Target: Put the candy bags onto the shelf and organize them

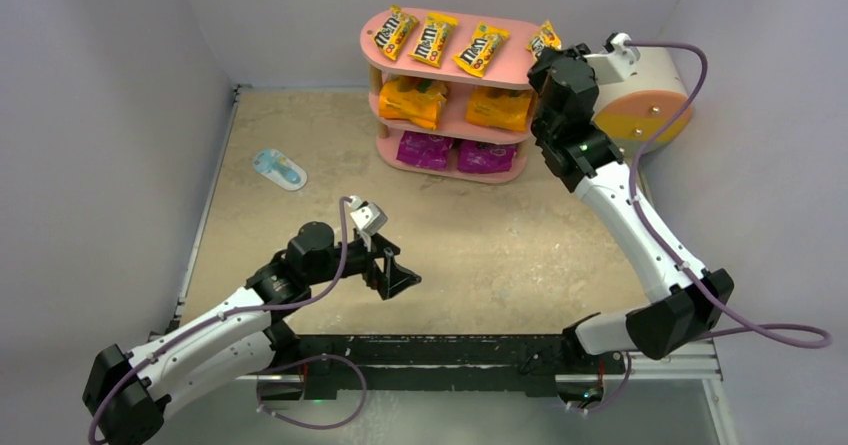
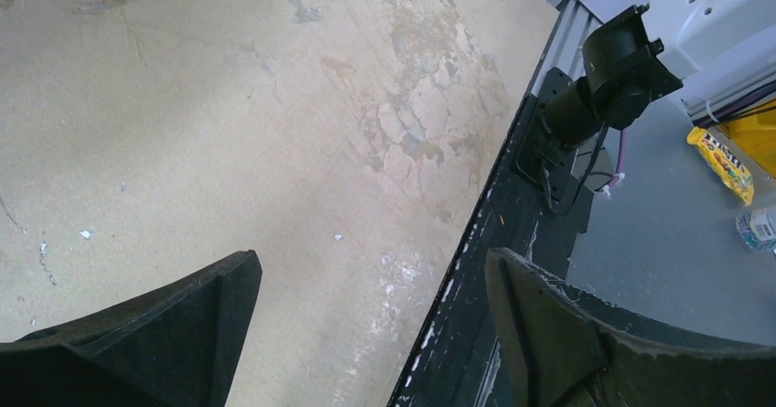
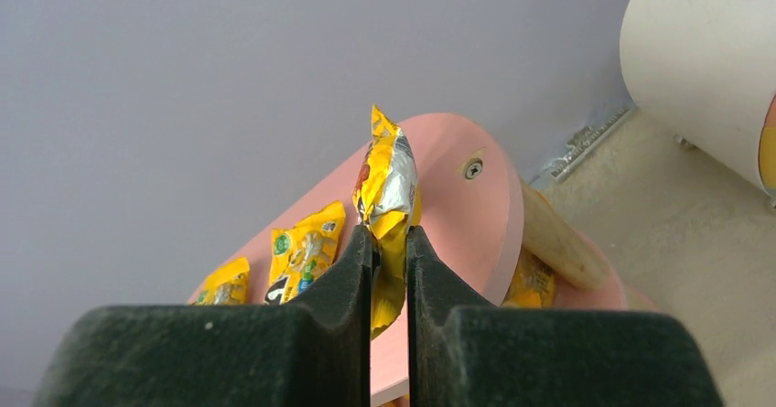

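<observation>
We pinch the packet (image 3: 384, 174) upright in the closed right pincer (image 3: 389, 242), over the right end of the shelf (image 3: 476, 210). We should tip it flat, parallel to the other packets (image 1: 432, 40), before letting go, since slick crinkled foil may slide on the smooth pink board. The left pincer (image 2: 371, 261) gapes empty above the counter (image 2: 229, 105).

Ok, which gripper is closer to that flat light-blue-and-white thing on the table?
Left. The left gripper, open, hangs over the table right of the light-blue-and-white item; the right gripper is far off at the pink shelf's top board, shut on a yellow M&M's packet.
</observation>
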